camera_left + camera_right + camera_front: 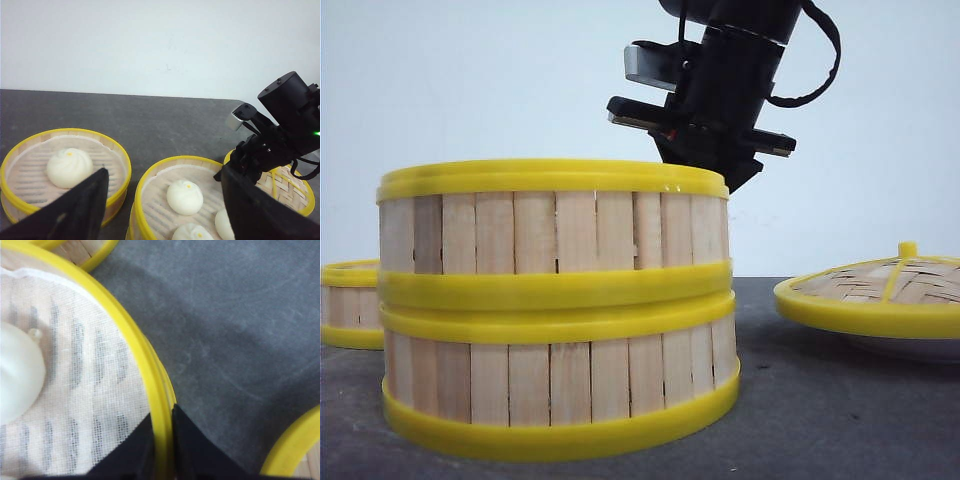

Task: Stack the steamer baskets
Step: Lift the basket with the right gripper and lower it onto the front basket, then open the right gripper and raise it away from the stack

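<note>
- With one basket already seated on another, looks like mid-task: top basket (pixel 553 232) sits rim to rim on bottom basket (pixel 560 385); third basket (pixel 350 303) stands apart, behind and to the left of the stack, not yet stacked.
- Right gripper (pixel 162 450) closed on the top basket's rim, one finger inside the wall and one outside; judged either just placing or about to let go.
- Left gripper (pixel 162 210) held back from the stack, jaws spread wide, holding nothing.
- Next move, by judgement: release the rim, lift clear, then fetch the third basket; calls for a level carry, since buns ride inside, and for squaring yellow rim on yellow rim before letting go.
- Baskets round and shallow; walls of pale upright wooden slats; thick smooth yellow plastic rims top and bottom; white mesh liner (pixel 85 390) over slatted floor.
- Buns (pixel 185 197) white, smooth, domed; one more bun (pixel 69 167) in the third basket.
- Lid (pixel 885 295) to the right of the stack, woven, low-domed, yellow-rimmed with a small knob.
- Table (pixel 820 410) dark grey, matte, faintly scuffed.
</note>
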Controlling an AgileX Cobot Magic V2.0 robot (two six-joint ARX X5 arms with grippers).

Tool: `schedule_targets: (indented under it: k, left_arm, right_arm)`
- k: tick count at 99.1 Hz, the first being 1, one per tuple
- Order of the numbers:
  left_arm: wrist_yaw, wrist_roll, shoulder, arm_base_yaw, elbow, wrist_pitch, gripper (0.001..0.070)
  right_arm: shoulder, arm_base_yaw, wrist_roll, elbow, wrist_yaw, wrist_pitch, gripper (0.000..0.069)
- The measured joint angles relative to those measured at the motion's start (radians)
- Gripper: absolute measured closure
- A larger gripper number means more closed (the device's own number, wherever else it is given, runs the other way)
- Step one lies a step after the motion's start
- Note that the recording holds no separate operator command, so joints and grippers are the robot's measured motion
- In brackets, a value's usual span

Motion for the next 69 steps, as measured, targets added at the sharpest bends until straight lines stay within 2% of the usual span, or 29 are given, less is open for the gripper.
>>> schedule_targets:
  k: [31, 36, 45, 50, 57, 69]
  left_arm:
    - [0.000, 0.000, 0.000, 0.000, 0.000, 0.000, 0.0277]
    - [0.000, 0.000, 0.000, 0.000, 0.000, 0.000, 0.0277]
    - [0.000, 0.000, 0.000, 0.000, 0.000, 0.000, 0.0277]
    - [0.000, 0.001, 0.000, 0.000, 0.000, 0.000, 0.0277]
    - [0.000, 0.002, 0.000, 0.000, 0.000, 0.000, 0.0277]
    - [0.000, 0.004, 0.000, 0.000, 0.000, 0.000, 0.0277]
  right_arm:
    - [0.001, 0.001, -0.005, 0.000, 0.003, -0.032, 0.0660]
    - [0.000, 0.001, -0.005, 0.001, 0.000, -0.035, 0.0603]
    - [0.001, 0.002, -0.006, 0.001, 0.012, -0.037, 0.0375]
    - [0.000, 0.002, -0.007, 0.001, 0.024, -0.031, 0.0298]
    - [-0.008, 0.002, -0.011, 0.001, 0.047, -0.023, 0.0254]
    - [-0.082, 0.002, -0.023, 0.000, 0.073, 0.017, 0.0234]
